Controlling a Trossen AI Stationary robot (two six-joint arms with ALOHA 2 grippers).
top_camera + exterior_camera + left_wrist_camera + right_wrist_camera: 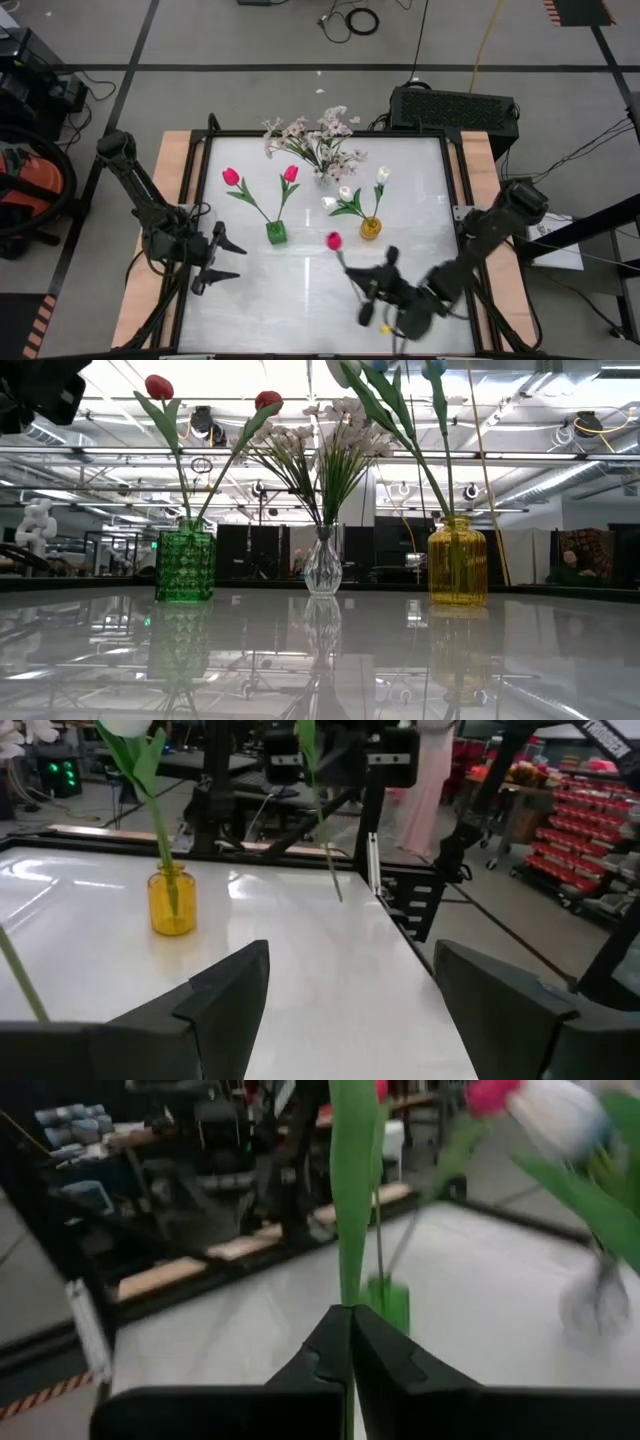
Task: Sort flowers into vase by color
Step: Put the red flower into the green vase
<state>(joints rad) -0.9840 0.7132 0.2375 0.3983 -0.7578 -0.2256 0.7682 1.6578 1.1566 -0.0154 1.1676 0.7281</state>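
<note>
On the table stand a green vase (276, 233) with two magenta tulips, a clear vase (322, 565) with pale blossom sprays (315, 135), and a yellow vase (370, 228) with white tulips (345, 193). My right gripper (362, 283), near the table's front right, is shut on a third magenta tulip (333, 240). My left gripper (232, 262) stands open at the table's left side, level, with nothing between its fingers (230, 990). My right gripper pinches the tulip's green stem and leaf (350, 1285) between its two shut fingertips (330, 1342). The fingers come at it about level and lie across the stem. The tulip stands roughly upright, and its lower stem end (339, 896) hangs clear of the table.
The green and yellow vases stand in the middle of the white tabletop (300, 310), the clear vase farther back between them. A raised black frame (320, 133) rims the table. Bare tabletop lies in front of the vases, between the two grippers.
</note>
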